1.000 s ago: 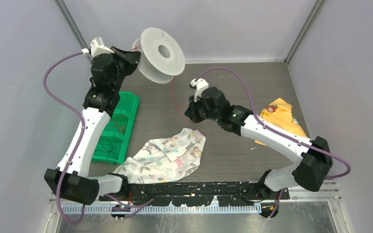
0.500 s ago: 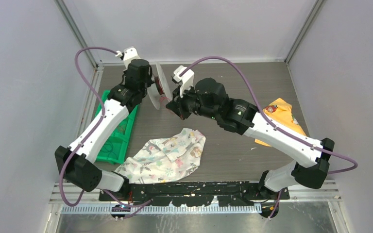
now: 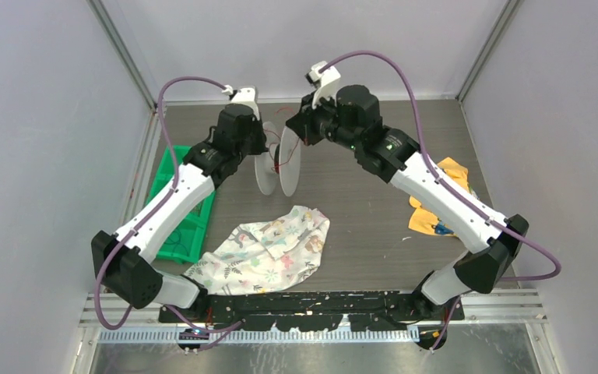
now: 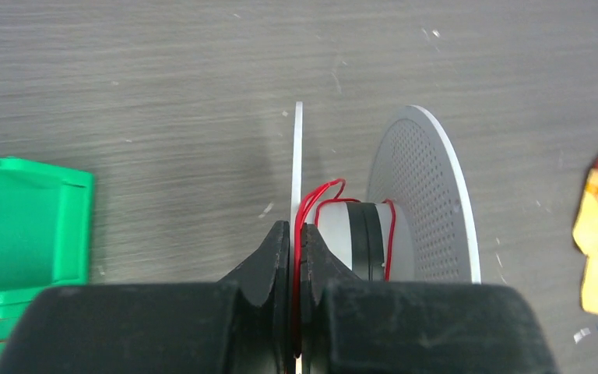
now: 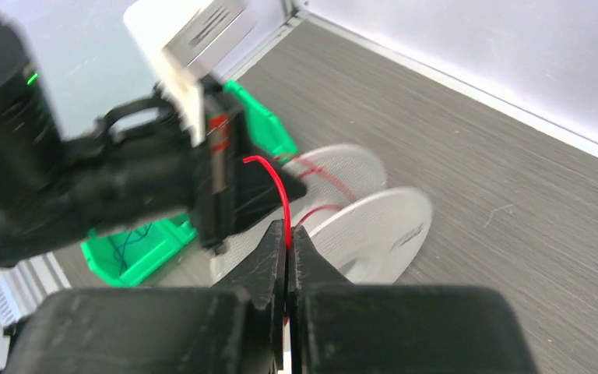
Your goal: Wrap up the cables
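Cables: thin red wire, a few turns on the hub of a white spool with flanges upright, by the middle of the counter's far edge. Left hand is clenched on the spool flange on its own side, with a strand of the cables caught between its fingers. Right hand is clenched on the red wire just beside the spool. Whether the spool rests on the counter: cannot tell. Patterned cloth lies by the near edge, a green bin at the left edge, a yellow packet towards the right edge
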